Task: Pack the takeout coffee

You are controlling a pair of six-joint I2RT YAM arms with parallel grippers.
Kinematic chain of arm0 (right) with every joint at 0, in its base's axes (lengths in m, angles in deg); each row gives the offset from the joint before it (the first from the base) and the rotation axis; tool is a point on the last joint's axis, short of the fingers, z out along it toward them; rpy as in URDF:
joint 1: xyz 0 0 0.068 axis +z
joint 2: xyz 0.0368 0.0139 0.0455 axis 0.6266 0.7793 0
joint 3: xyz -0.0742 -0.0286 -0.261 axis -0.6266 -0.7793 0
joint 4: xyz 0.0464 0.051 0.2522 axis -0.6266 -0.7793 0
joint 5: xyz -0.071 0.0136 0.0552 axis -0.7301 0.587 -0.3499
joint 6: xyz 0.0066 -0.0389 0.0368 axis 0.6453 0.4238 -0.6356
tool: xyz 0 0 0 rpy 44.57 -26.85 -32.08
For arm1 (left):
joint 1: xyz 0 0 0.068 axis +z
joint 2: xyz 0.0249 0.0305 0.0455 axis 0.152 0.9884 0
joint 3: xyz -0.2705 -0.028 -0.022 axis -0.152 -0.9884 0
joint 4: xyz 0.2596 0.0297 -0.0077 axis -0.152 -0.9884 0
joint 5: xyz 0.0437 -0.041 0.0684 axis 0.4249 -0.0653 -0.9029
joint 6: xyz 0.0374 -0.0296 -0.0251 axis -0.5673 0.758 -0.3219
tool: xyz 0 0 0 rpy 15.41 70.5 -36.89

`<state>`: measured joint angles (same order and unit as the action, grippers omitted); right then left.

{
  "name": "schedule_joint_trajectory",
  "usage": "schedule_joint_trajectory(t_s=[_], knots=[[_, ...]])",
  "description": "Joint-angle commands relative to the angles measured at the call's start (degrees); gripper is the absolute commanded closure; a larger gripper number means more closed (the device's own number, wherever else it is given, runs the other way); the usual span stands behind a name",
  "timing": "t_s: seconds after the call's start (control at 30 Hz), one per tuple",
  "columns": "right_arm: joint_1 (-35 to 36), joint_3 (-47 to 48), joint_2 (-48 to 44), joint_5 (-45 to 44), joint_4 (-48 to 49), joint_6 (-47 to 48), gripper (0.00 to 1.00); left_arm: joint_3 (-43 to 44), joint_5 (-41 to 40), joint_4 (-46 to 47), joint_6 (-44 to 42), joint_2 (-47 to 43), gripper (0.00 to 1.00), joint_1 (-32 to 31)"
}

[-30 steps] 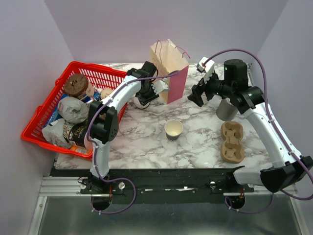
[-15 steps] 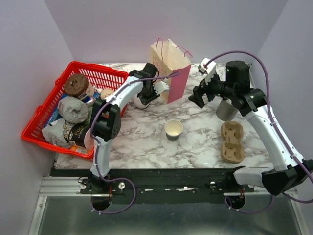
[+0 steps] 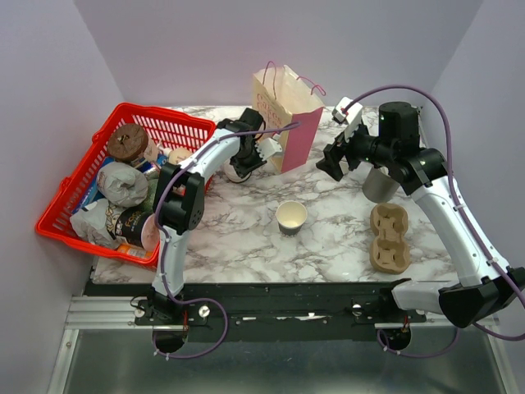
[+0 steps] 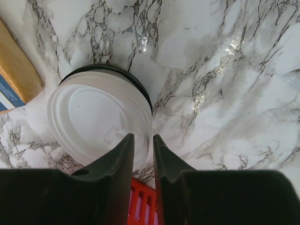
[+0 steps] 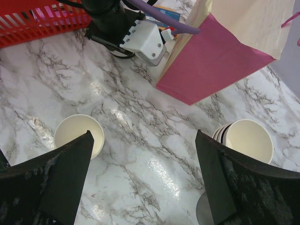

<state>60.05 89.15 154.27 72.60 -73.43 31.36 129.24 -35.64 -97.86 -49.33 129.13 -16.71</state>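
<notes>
The takeout coffee cup (image 3: 291, 217) stands open-topped and upright mid-table, cream with a dark lower band; the right wrist view has it at lower left (image 5: 77, 135). My left gripper (image 3: 246, 160) is at the back by the paper bag, over a round white lid (image 4: 98, 117) that lies on a dark-rimmed base. Its gripper point (image 4: 143, 138) is at the lid's right rim: the jaws straddle that rim with a narrow gap, and no firm pinch shows. My right gripper (image 5: 144, 136) hangs wide open over bare marble, right of the cup, holding nothing; the top view has this gripper (image 3: 332, 160) high.
A cream and pink paper bag (image 3: 287, 119) stands at the back centre. A red basket (image 3: 176, 123) of packaged goods fills the left side. A cardboard cup carrier (image 3: 388, 238) lies at right, a grey cup (image 3: 379, 185) behind it. Stacked cream cups (image 5: 246, 138) stand by the right finger.
The left jaws have narrowed around the lid's rim and the left arm has shifted slightly. The right arm edged a little to the right, then held still.
</notes>
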Motion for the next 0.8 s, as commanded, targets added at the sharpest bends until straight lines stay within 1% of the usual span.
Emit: schedule_joint_trajectory(t_s=[0.0, 0.13, 0.17, 0.3, 0.37, 0.53, 0.63, 0.7, 0.77], knots=[[-0.25, -0.43, 0.42, 0.52, 0.18, -0.53, 0.02, 0.74, 1.49, -0.42, 0.36, 0.80, 0.72, 0.49], [-0.25, -0.51, 0.42, 0.43, 0.18, -0.35, 0.02, 1.27, 1.67, -0.95, 0.54, 1.06, 0.78, 0.58], [-0.25, -0.52, 0.59, 0.52, 0.18, -0.35, 0.02, 1.44, 1.84, -1.12, 0.45, 1.24, 0.82, 0.67], [-0.25, -0.69, 0.60, 0.52, 0.18, -0.18, 0.02, 1.97, 1.84, -1.74, 0.63, 1.50, 0.88, 0.76], [-0.25, -0.69, 0.68, 0.52, 0.18, -0.18, 0.02, 2.23, 1.93, -2.00, 0.80, 1.42, 0.90, 0.84], [-0.25, -0.78, 0.60, 0.61, 0.18, -0.18, 0.02, 3.82, 2.98, -3.14, 1.59, 0.36, 0.91, 1.19], [-0.25, -0.87, 0.77, 0.78, 0.27, -0.18, 0.02, 4.69, 4.21, -4.11, 1.94, -0.08, 0.94, 1.37], [-0.25, -0.69, 0.86, 0.96, 0.18, -0.18, 0.02, 4.96, 4.74, -4.73, 2.30, -0.25, 0.99, 1.46], [-0.25, -0.69, 1.03, 0.87, 0.36, -0.09, 0.02, 4.96, 5.27, -4.90, 2.73, -0.43, 1.00, 1.72]])
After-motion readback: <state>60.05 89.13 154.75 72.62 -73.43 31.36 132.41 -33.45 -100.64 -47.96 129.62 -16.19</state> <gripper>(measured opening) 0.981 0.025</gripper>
